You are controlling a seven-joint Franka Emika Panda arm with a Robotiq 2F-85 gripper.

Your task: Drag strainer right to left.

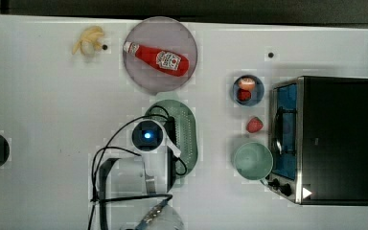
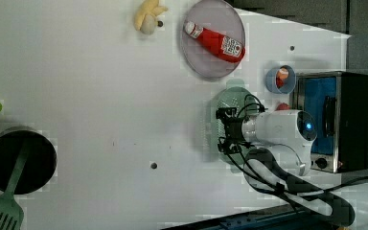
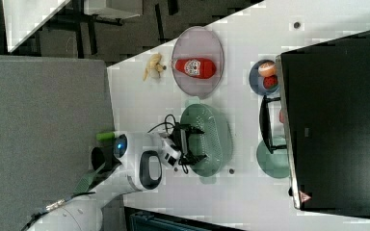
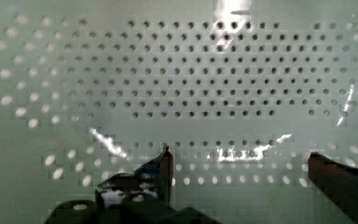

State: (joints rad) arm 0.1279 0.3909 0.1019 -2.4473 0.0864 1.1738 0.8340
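**Step in hand: claw placed inside the strainer, drag under way**

My gripper (image 4: 237,163) points down into the strainer (image 1: 186,132), the pale green oblong basket with the perforated floor. In the wrist view both fingers stand wide apart, with nothing between them but the rows of holes beneath. I pinch nothing.

Location of the strainer: near the middle of the white table (image 1: 38,120). In the top view it lies just below the grey plate (image 1: 139,72) carrying the ketchup bottle (image 1: 157,58), and to the top view's left of the round green bowl (image 1: 253,161) and the toaster oven (image 1: 326,139). A strawberry (image 1: 255,125) lies between strainer and oven.

Judgement: this is the drag stage. The next move calls for one thing: keep pulling sideways, low and steady, so the basket slides and does not tip. The plate sits close to one end of the strainer; I should keep the path clear of it.
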